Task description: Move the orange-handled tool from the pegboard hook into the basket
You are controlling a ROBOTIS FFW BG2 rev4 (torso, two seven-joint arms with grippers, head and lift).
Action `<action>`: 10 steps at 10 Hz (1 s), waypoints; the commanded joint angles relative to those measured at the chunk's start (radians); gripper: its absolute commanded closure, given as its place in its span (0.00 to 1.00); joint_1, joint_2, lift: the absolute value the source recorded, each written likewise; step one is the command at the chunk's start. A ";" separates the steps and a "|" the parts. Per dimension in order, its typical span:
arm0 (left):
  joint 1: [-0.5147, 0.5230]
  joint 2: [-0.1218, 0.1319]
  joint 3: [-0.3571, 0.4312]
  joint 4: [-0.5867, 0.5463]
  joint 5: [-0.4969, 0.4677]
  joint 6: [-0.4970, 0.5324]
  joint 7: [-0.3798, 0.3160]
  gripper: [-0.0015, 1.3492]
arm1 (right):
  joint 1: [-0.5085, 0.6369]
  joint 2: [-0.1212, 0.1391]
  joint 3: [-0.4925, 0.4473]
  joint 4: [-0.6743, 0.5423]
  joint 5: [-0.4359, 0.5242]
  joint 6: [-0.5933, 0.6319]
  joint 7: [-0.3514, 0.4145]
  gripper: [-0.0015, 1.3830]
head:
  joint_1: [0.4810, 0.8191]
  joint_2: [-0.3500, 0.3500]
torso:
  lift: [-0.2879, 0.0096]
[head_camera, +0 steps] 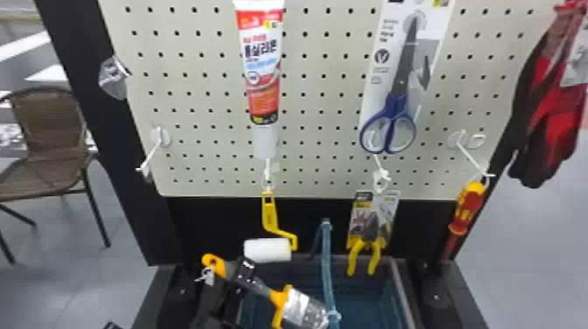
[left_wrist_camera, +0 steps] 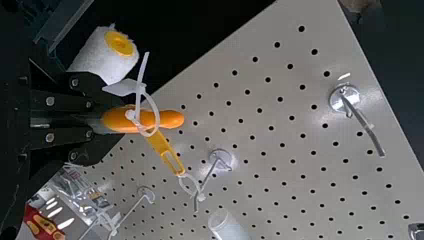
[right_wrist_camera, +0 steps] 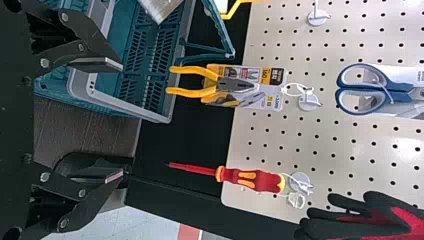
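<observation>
near the basket, the orange-handled tool is pinched by the left gripper, best centred inside and lowered before release; the right gripper is spread.

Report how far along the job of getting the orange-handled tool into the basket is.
Done: the orange-handled tool is off the pegboard, and the leftmost hook is bare. In hand: the left gripper has its jaws shut on it. Left: getting it into the basket and opening the jaws; its wrapped end already appears over the basket.
</observation>
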 commanded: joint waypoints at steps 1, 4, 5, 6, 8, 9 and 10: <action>-0.015 0.001 -0.030 0.019 0.019 -0.007 0.003 0.90 | 0.000 0.001 0.000 0.002 0.000 0.000 0.000 0.37 | 0.20 0.50 | 0.63; -0.032 -0.002 -0.076 0.075 0.057 -0.022 0.005 0.90 | 0.000 0.001 0.000 0.002 -0.001 0.000 0.000 0.37 | 0.20 0.50 | 0.63; -0.036 -0.002 -0.081 0.095 0.059 -0.028 0.005 0.90 | 0.000 0.001 0.000 0.002 -0.001 0.000 0.000 0.37 | 0.20 0.50 | 0.63; -0.041 -0.002 -0.085 0.110 0.059 -0.034 0.005 0.90 | -0.002 0.001 0.000 0.004 -0.003 0.000 0.000 0.37 | 0.20 0.50 | 0.63; -0.049 -0.002 -0.102 0.139 0.066 -0.045 0.005 0.90 | -0.002 0.001 0.000 0.004 -0.005 0.000 0.000 0.37 | 0.20 0.50 | 0.63; -0.053 -0.002 -0.107 0.144 0.069 -0.045 0.005 0.90 | -0.002 0.001 0.000 0.007 -0.006 -0.001 0.000 0.37 | 0.20 0.50 | 0.63; -0.060 -0.002 -0.113 0.149 0.071 -0.044 0.005 0.89 | -0.002 0.001 0.000 0.007 -0.006 -0.001 0.000 0.37 | 0.20 0.50 | 0.63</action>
